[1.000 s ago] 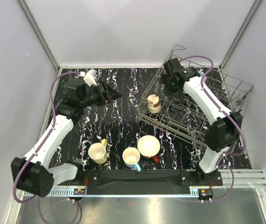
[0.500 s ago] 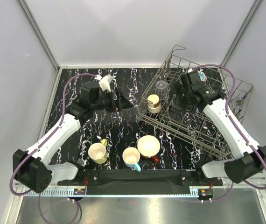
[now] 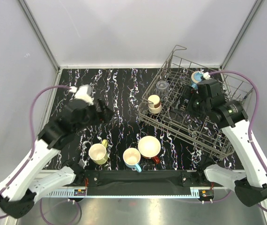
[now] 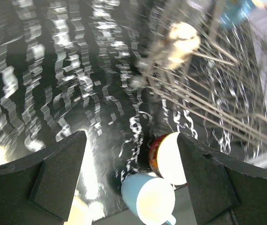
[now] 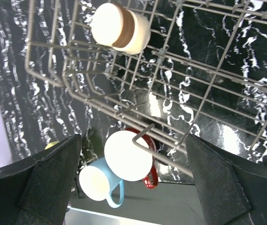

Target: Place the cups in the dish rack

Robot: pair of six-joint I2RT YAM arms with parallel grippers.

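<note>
Yellow-green mug (image 3: 97, 153) stands upright at six o'clock of the open, empty left pincer (image 3: 105, 112), the nearer one; right pincer (image 3: 182, 102) gapes empty over the dish rack (image 3: 239, 80).

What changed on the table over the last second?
The left pincer swung right, then drew back toward the near edge, open and empty. The right pincer slid right across the dish rack, away from the clear tumbler, still open. The yellow-green mug, light-blue mug, red mug and cream-brown cup stayed put.
</note>
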